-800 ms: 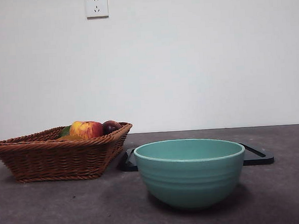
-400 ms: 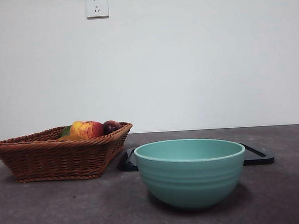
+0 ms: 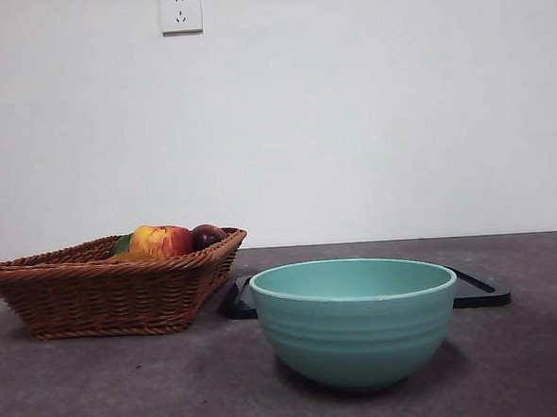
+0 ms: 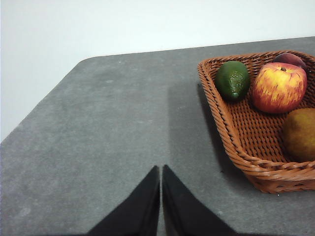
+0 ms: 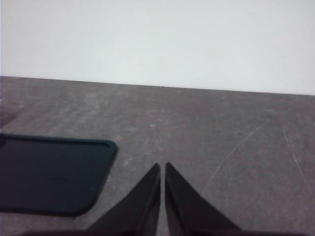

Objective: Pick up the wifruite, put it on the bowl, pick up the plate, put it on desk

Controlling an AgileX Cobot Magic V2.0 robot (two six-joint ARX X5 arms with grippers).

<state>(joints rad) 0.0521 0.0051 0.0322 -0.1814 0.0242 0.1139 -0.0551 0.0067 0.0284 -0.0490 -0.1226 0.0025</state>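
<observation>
Both the left gripper (image 4: pixel 161 169) and right gripper (image 5: pixel 162 167) are closed and empty; the kiwi (image 4: pixel 300 133), light, firm and roundish in the basket (image 4: pixel 231 132), probably wants a gentle grasp across its middle.

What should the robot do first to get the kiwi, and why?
Probably move the left tool over to the basket and open it above the kiwifruit. That tool is shut and empty over the bare desk, and the kiwifruit lies in the basket next to the apple. The bowl waits empty-looking. The right tool is near the black plate.
</observation>
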